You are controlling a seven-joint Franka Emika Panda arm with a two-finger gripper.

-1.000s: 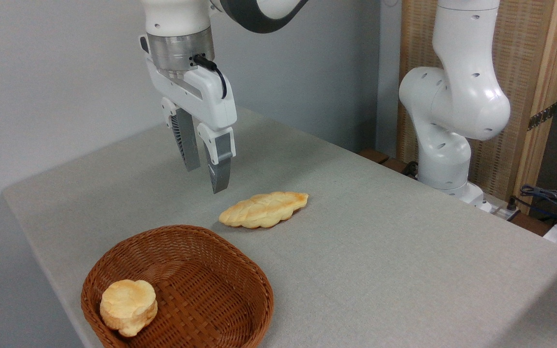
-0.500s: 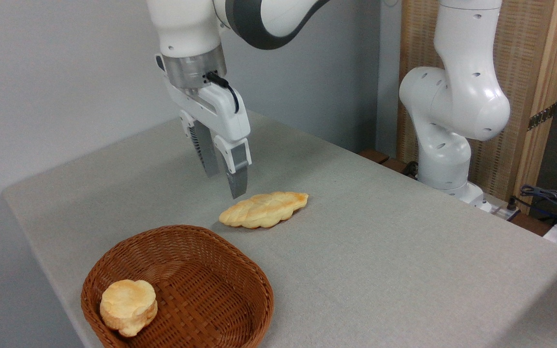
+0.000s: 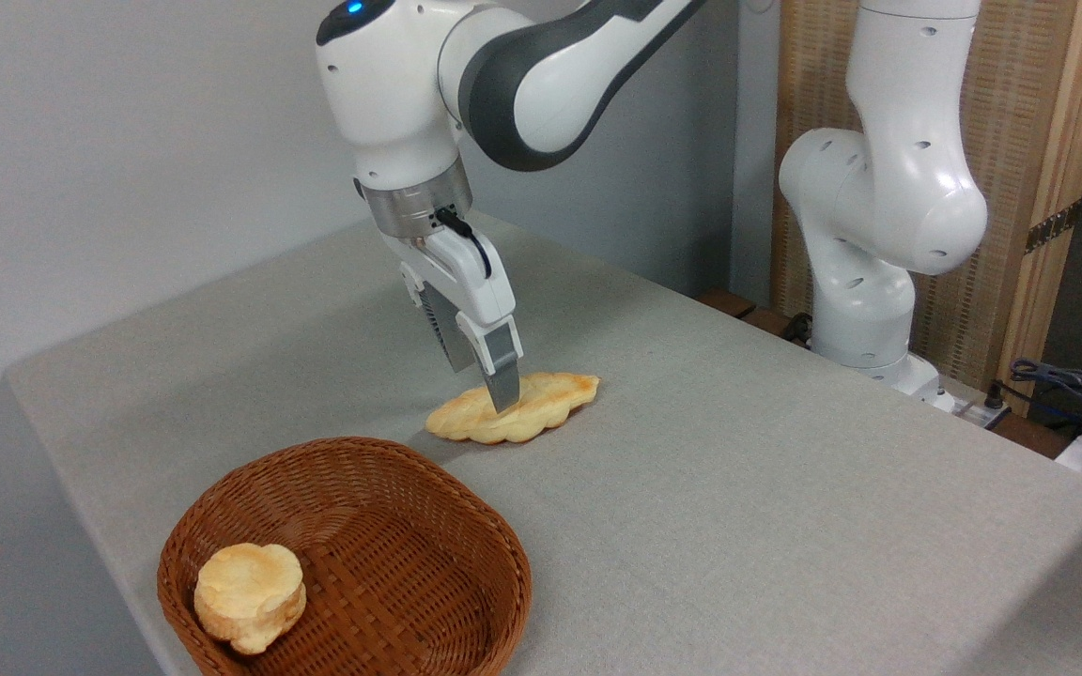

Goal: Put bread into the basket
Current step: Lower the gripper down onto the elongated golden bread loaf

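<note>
- The bread (image 3: 515, 409), a long flat golden loaf with a braided top and a browned tip, lies flat on the grey table (image 3: 738, 488), just beyond the far rim of the basket and not inside it.
- Directly over the middle of the bread, the gripper (image 3: 494, 390) points down at a slant. Its near fingertip overlaps the loaf's top, so it looks at or just above the crust.
- The fingers are wide apart: both show, with an open gap between them. Nothing appears to be gripped.
- The basket (image 3: 466, 512), shallow brown wicker, sits nearer the camera than the bread, at the table's front corner. A small round bun (image 3: 250, 595) rests inside it against the left wall.
- To do this step well, you likely want one finger on each long side of the bread, across its narrow width. Lower until the tips reach table level, then close gently.
- Whether the far finger clears the bread's far edge is hard to tell.
- The basket's near rim is cut off by the bottom edge.
- To the right of the bread, the arm's white base (image 3: 870, 310) stands at the table's edge.
</note>
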